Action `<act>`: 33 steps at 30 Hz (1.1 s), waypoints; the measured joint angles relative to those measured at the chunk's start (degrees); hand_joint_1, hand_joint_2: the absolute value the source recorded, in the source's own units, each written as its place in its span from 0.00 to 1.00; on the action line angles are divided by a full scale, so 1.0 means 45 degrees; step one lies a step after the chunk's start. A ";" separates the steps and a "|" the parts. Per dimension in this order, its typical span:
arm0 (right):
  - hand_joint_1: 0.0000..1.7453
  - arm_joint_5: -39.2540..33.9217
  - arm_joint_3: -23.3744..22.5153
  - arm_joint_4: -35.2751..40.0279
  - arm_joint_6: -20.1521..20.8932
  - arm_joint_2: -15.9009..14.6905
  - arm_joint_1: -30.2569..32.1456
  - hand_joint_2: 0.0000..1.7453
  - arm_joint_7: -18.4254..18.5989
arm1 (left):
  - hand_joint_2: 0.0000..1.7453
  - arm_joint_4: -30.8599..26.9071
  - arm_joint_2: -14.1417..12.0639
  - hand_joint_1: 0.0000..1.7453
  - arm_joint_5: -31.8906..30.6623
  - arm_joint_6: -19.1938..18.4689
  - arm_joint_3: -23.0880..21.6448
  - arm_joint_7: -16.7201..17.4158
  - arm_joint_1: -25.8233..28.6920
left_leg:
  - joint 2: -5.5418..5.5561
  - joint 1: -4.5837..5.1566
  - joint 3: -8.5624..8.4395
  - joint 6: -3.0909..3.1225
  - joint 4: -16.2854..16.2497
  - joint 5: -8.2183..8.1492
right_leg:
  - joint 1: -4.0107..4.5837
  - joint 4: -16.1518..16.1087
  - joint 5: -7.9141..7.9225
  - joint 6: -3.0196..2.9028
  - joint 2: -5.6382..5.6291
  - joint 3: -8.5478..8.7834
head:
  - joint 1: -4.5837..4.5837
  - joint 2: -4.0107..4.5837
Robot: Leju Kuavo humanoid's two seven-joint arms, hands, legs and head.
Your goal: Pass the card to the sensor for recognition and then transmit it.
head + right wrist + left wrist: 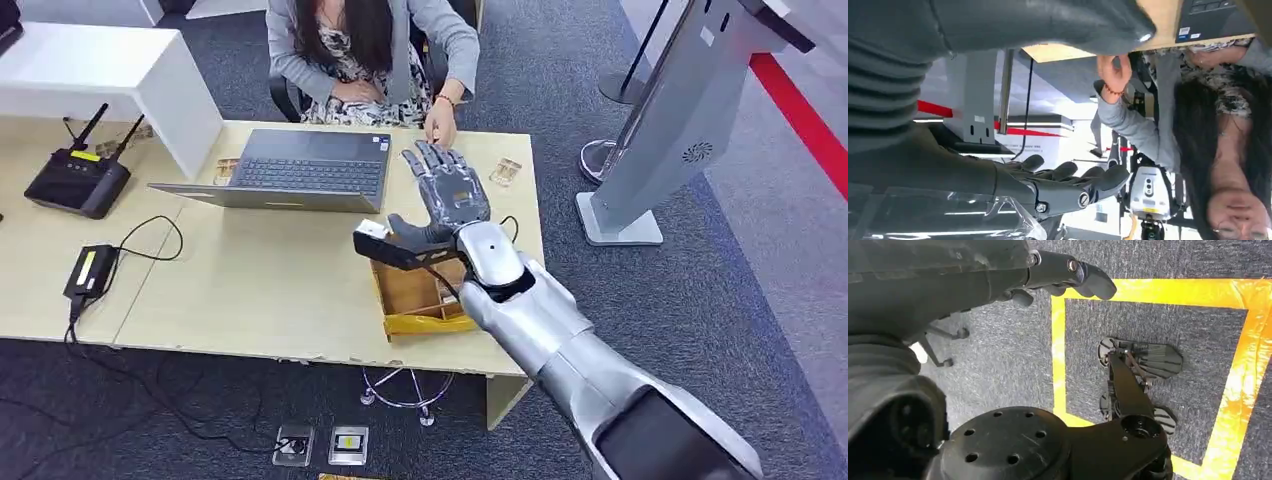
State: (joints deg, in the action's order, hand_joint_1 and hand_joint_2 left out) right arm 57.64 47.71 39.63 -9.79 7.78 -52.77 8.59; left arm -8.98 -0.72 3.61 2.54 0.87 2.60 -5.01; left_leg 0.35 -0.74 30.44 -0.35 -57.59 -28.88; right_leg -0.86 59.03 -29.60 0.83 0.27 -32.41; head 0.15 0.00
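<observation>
The right hand [447, 200] hovers flat, fingers [436, 165] released, over the light wooden desk [260, 290]; its thumb points at the white part on its own wrist camera mount, contact unclear. The mount sits above the yellow-edged wooden tray [415, 300]. Left hand [1068, 275] hangs toward the floor, fingers open, empty.

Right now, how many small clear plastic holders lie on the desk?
2. One holder lies left of the laptop, the other holder lies right of the robot's right hand. More may be hidden behind the hand.
</observation>
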 joint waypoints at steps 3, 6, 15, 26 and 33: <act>0.00 -0.0447 -0.0549 0.0005 -0.0005 -0.0384 -0.0001 0.00 0.0126 | 0.00 0.0000 -0.0039 0.00 0.0151 0.0005 0.0000 -0.0048 0.0012 | 0.0004 0.0001 0.0000 0.0001 -0.0004 0.0000 | 0.0000 -0.0004 0.0000 0.0001 0.0010 0.0002 | 0.0000 0.0005; 0.00 -0.0904 -0.1263 0.0000 0.0005 -0.1030 -0.0002 0.00 0.0214 | 0.00 0.0000 -0.0078 0.00 0.0267 0.0010 0.0000 -0.0058 0.0061 | 0.0001 0.0006 0.0001 0.0001 -0.0006 -0.0001 | -0.0006 -0.0005 0.0004 0.0004 0.0001 0.0002 | 0.0000 0.0005; 0.00 -0.2418 -0.3539 -0.0194 0.0369 -0.3253 0.0028 0.00 0.1034 | 0.00 0.0005 -0.0185 0.00 0.0544 -0.0029 0.0005 0.0058 0.0087 | -0.0007 0.0010 0.0008 0.0003 -0.0015 -0.0002 | -0.0010 -0.0011 0.0015 0.0002 0.0008 -0.0008 | 0.0010 0.0005; 0.00 -0.3351 -0.6206 -0.1000 0.0350 -0.6002 0.1262 0.00 0.1292 | 0.00 0.0000 -0.0253 0.00 0.0864 -0.0155 0.0010 -0.0009 0.0098 | -0.0004 0.0011 0.0018 0.0016 -0.0017 -0.0012 | -0.0012 -0.0017 0.0015 0.0003 0.0009 -0.0012 | 0.0005 0.0005; 0.00 -0.4689 -0.7658 -0.1837 -0.0154 -0.7135 0.2617 0.00 0.0592 | 0.00 0.0000 -0.0243 0.00 0.1623 0.0010 0.0039 -0.0647 0.0077 | -0.0038 0.0009 -0.0006 0.0022 -0.0021 -0.0026 | -0.0008 -0.0031 0.0015 0.0002 -0.0010 -0.0042 | 0.0015 0.0004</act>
State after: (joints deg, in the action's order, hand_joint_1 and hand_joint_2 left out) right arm 36.53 13.25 31.36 -10.49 -24.33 -40.99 11.26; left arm -8.98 -1.81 10.91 2.58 1.05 -0.31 -4.67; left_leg 0.18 -0.70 30.41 -0.25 -57.68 -28.99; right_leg -0.90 58.89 -29.53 0.84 0.23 -32.59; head 0.22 0.02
